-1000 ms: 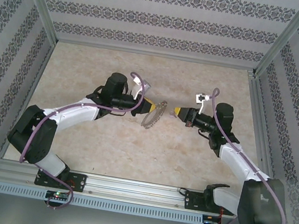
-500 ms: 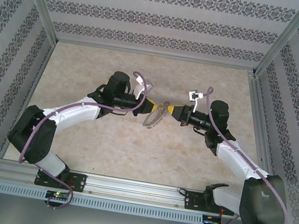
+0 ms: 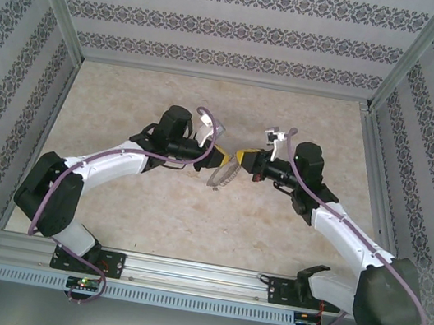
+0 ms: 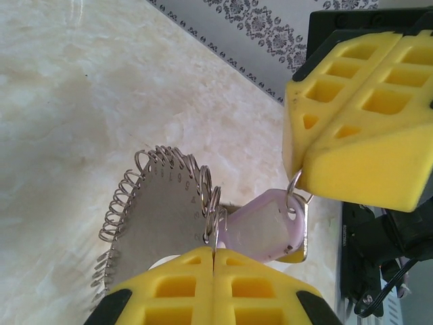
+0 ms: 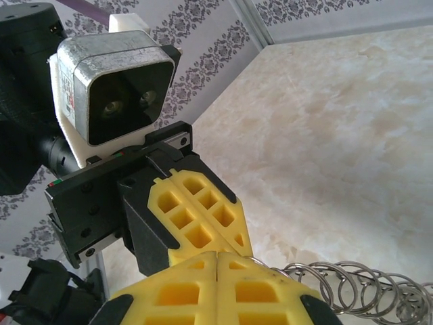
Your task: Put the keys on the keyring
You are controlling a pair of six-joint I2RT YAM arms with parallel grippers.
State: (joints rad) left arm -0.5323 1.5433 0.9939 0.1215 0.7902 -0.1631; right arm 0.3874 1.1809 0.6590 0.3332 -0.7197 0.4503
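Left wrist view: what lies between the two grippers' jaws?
In the left wrist view, the lilac key, hung by its small loop from the right gripper, beside the keyring.

The table has a pale beige top, marbled with faint cloudy veins. Walls papered in white with bands of dark floral pattern stand round the table at the back and on both sides. Silvery metal posts rise from the table's back corners. Along the table's near edge runs a metal rail, with a pale slotted strip just below it.
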